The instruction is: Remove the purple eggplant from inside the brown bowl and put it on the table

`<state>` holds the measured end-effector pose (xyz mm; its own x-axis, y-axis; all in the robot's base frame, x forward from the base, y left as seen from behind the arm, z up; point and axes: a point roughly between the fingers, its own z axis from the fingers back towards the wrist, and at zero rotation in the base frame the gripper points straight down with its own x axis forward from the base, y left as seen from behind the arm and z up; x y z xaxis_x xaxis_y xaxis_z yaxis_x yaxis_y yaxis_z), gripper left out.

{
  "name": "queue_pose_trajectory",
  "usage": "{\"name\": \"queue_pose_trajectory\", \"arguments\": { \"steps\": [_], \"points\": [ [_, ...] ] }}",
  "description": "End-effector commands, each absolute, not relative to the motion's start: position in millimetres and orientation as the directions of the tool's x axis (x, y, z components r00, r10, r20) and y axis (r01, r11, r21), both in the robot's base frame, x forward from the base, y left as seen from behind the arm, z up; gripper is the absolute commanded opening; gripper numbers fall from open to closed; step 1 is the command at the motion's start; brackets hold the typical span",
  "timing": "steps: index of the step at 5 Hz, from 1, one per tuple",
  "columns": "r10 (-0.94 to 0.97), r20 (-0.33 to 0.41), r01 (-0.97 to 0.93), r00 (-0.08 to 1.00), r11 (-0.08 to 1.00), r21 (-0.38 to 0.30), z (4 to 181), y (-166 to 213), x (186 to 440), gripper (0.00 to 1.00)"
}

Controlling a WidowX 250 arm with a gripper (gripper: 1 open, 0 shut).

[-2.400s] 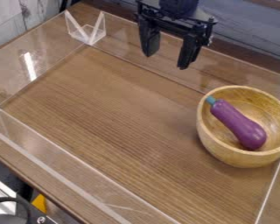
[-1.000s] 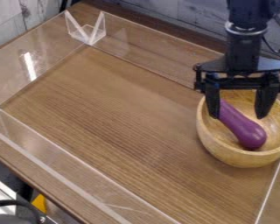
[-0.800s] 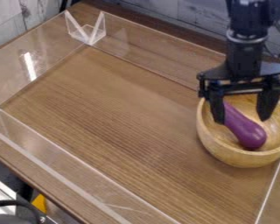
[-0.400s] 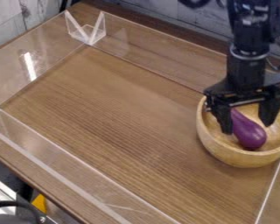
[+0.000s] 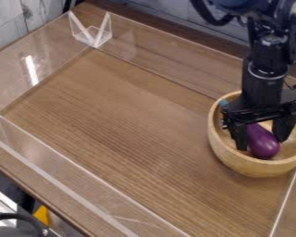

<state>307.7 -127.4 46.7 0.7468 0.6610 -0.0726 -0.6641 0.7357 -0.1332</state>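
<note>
Claw point(image 5: 262, 135) spread open, I see its fingers straddling the purple eggplant point(image 5: 263, 141) inside the brown bowl point(image 5: 228, 159) on the table point(image 5: 126, 116).

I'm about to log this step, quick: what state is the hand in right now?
Hand: open, fingers spread either side of the eggplant in the bowl, not gripping it.

Eggplant point(image 5: 263, 141): in the bowl
Bowl point(image 5: 225, 157): on the tabletop point(image 5: 114, 120), right side (near the edge)
Stand point(image 5: 92, 30): back left
</note>
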Motion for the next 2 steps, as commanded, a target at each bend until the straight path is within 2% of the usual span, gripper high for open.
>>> {"name": "queue_pose_trajectory", "arguments": {
  "steps": [1, 2],
  "points": [
    [0.67, -0.037, -0.665, 0.741, 0.726, -0.174, 58.5, -133.5, 321.5, 1.0],
    [0.682, -0.056, -0.681, 0.729, 0.715, -0.16, 57.2, -133.6, 324.0, 1.0]
  ]
}}
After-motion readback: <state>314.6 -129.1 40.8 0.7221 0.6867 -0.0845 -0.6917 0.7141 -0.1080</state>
